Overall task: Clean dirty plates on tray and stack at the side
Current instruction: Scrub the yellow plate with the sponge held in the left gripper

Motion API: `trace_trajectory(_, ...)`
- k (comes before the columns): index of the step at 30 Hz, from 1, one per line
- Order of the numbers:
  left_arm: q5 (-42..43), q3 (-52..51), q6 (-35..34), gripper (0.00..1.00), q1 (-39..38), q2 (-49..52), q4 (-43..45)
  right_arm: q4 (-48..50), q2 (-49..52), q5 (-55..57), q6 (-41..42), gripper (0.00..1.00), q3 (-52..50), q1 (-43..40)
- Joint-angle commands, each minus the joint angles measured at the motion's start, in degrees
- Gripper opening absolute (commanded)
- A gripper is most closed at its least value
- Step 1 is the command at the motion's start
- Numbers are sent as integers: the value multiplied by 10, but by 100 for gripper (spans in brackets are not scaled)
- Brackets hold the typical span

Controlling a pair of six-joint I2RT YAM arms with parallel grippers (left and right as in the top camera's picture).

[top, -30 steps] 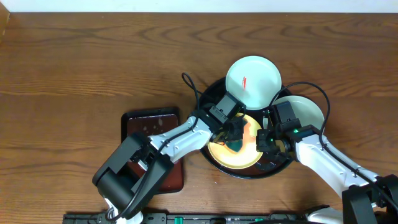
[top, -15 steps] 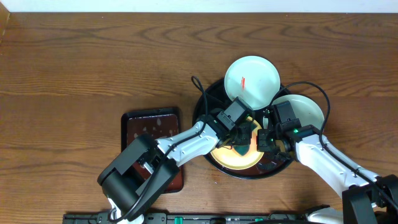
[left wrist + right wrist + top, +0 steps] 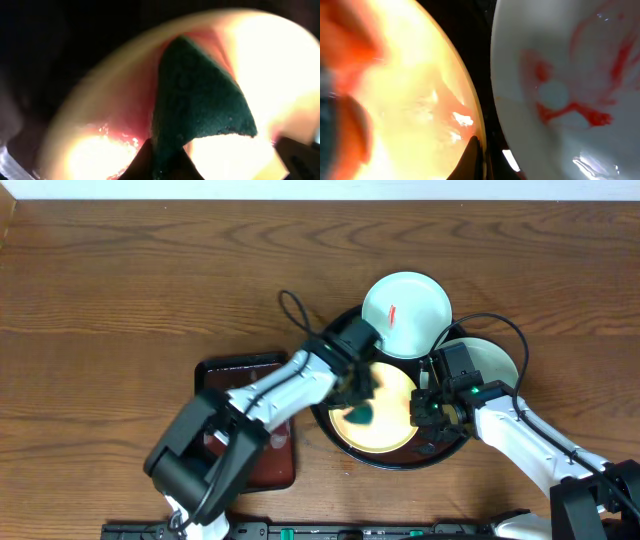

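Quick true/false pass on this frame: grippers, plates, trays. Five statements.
1. The left gripper pinches a dark green sponge that lies on the yellow plate. True.
2. The right gripper is open and clear of every plate. False: it is shut on the yellow plate's rim.
3. The mint plate at the far side of the tray carries a red smear. True.
4. The yellow plate sits on the brown rectangular tray. False: it lies in the black round tray.
5. All three plates are stacked in one pile. False: they lie apart, side by side.
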Motion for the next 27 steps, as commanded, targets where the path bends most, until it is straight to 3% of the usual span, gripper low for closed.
trace_trajectory(1,-86,-21,-5,8,44,32,-62,-11,15,17,-18,1,-7,10)
trace_trajectory(9,-86,-7,19,8,45,32,-71,-11,15,25,-18,1,-7,10)
trace_trajectory(21,36,-11,-12,8,-85,34,115,-16,15,25,-18,1,-7,10)
trace_trajectory(27,54,-11,-40,8,-109,34,141,-20,15,25,-17,1,-7,10)
